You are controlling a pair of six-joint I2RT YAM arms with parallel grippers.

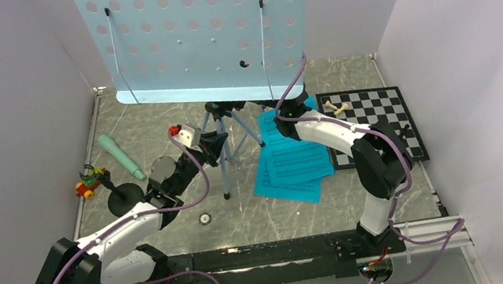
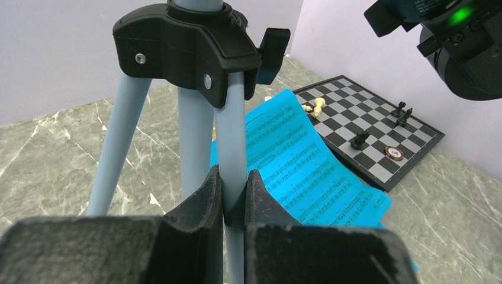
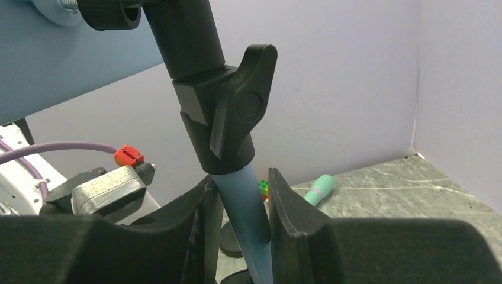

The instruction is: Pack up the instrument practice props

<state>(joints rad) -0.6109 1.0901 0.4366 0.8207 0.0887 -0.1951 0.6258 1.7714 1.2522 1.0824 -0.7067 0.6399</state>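
Note:
The pale-blue music stand stands at mid-table, its perforated tray (image 1: 197, 31) up at the back. My left gripper (image 1: 216, 144) is shut on one tripod leg (image 2: 232, 136) just below the black leg hub (image 2: 189, 44), with both pads against it. My right gripper (image 1: 279, 114) is shut on the stand's pale-blue pole (image 3: 245, 207) under the black clamp knob (image 3: 237, 112). Turquoise music sheets (image 1: 292, 162) lie on the table right of the tripod. The mint-green microphone (image 1: 120, 157) lies at the left, near its black round-based stand (image 1: 124, 197).
A black-and-white chessboard (image 1: 371, 122) with a few pieces lies at the right, touching the sheets. A small toy car built of blocks (image 1: 89, 182) sits by the left wall. Walls close in the left, right and back. A small round disc (image 1: 205, 218) lies in front of the tripod.

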